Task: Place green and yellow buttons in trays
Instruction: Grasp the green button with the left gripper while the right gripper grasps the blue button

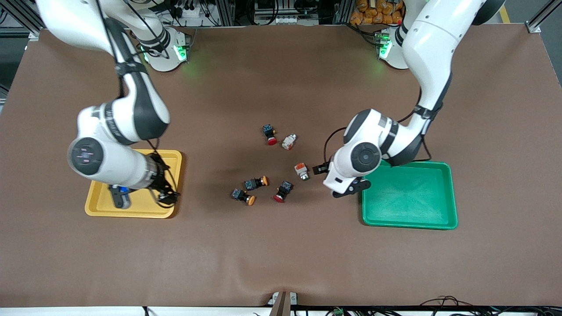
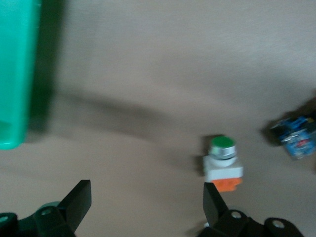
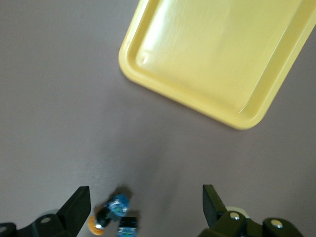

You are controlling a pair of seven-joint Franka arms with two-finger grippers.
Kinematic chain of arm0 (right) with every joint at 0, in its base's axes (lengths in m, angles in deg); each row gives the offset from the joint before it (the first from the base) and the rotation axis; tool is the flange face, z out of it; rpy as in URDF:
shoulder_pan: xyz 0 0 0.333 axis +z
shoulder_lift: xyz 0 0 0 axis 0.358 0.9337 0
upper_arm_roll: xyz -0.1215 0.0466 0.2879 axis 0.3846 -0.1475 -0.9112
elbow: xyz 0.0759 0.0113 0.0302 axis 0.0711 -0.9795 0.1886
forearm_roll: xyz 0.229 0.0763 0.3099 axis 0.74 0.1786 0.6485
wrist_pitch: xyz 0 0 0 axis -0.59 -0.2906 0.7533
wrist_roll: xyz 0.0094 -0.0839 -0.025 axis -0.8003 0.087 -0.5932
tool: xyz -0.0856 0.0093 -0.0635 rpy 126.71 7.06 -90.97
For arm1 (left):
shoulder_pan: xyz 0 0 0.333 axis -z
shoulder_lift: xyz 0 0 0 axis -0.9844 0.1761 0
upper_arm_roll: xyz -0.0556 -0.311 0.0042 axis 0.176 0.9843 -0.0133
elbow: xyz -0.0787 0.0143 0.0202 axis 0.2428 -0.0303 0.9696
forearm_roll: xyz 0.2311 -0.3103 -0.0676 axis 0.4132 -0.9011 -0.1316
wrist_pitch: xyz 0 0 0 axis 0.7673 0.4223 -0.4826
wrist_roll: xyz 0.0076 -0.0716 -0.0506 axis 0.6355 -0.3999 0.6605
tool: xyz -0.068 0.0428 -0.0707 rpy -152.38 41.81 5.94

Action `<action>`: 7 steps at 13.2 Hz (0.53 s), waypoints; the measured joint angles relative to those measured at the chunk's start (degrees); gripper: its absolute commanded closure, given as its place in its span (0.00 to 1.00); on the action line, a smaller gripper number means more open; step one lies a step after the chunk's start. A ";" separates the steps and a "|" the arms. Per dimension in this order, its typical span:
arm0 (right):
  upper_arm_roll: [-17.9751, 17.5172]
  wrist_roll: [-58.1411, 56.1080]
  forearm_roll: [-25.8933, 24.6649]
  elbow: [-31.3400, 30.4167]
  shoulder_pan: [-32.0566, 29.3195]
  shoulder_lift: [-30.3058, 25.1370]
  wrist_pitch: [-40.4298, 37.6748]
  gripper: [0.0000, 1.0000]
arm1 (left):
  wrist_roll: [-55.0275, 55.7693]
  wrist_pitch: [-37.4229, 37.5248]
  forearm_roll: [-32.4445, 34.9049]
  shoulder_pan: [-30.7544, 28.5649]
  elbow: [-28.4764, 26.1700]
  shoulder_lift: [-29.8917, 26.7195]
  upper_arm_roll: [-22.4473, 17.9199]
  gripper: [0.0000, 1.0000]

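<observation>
Nothing is sorted yet, as far as the views show: the green tray (image 1: 410,197) lies bare at the left arm's end of the table (image 1: 281,263), and no button shows on the uncovered part of the yellow tray (image 1: 136,206) at the right arm's end, though the right arm hides part of it.

All the buttons lie on the table between the two trays. Taking the green tray as landmark, the white-bodied green button (image 1: 301,170) lies nearest to it, and the left wrist view shows its green cap, white body and orange base. A second white-bodied button (image 1: 289,141) lies farther from the front camera. The two yellow buttons (image 1: 257,182) (image 1: 243,196) lie farther off toward the yellow tray, close together. Two red-capped buttons (image 1: 282,191) (image 1: 269,134) sit among them and, by the task, should stay out.

The left gripper (image 1: 347,186) hangs wide open and empty just beside the green tray's rim, near the nearest green button. The right gripper (image 1: 145,195) hangs over the table beside the yellow tray, also wide open and empty.

All four placements remain.
</observation>
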 measured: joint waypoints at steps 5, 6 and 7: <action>-0.03 13.50 0.00 0.06 5.62 5.66 9.00 0.00 | 7.27 -10.01 -0.01 5.16 1.17 5.37 -0.14 0.00; -0.04 15.13 0.27 0.06 6.21 6.50 10.65 0.00 | 8.04 -11.00 -0.01 5.75 1.35 6.14 -0.15 0.00; -0.04 16.10 1.17 0.08 6.60 7.18 11.90 0.00 | 8.25 -11.54 -0.01 6.09 1.47 6.74 -0.19 0.00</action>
